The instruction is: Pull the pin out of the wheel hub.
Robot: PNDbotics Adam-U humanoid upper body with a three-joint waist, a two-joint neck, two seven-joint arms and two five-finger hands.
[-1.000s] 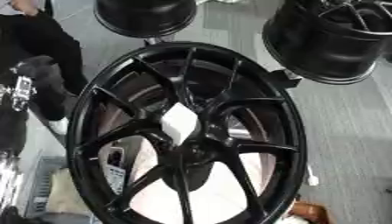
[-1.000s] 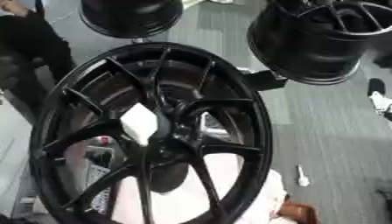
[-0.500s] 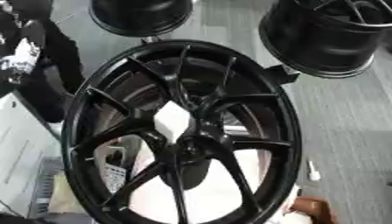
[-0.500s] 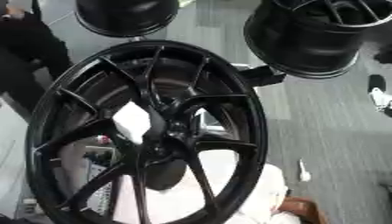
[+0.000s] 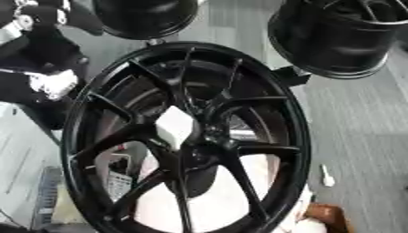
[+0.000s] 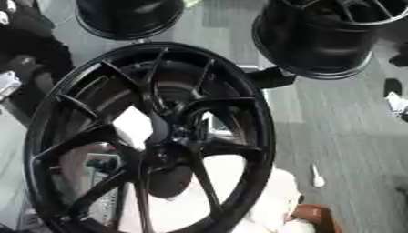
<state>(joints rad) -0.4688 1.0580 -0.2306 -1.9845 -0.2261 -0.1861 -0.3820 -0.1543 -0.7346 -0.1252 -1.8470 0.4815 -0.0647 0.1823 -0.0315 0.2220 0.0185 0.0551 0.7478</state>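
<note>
Wheel hub fills my view

Wheel hub [image 5: 209, 136] sits mid-frame among black spokes, a pale patch [image 5: 175, 126] just left of it (pin not discernible). Two more rims [image 6: 323, 36] stand beyond. My left fingers appear at the upper left, open.

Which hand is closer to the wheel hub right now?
Left. The left hand shows at the upper left, outside the rim and apart from the wheel hub. The right hand is at the right edge of the right eye's view.
</note>
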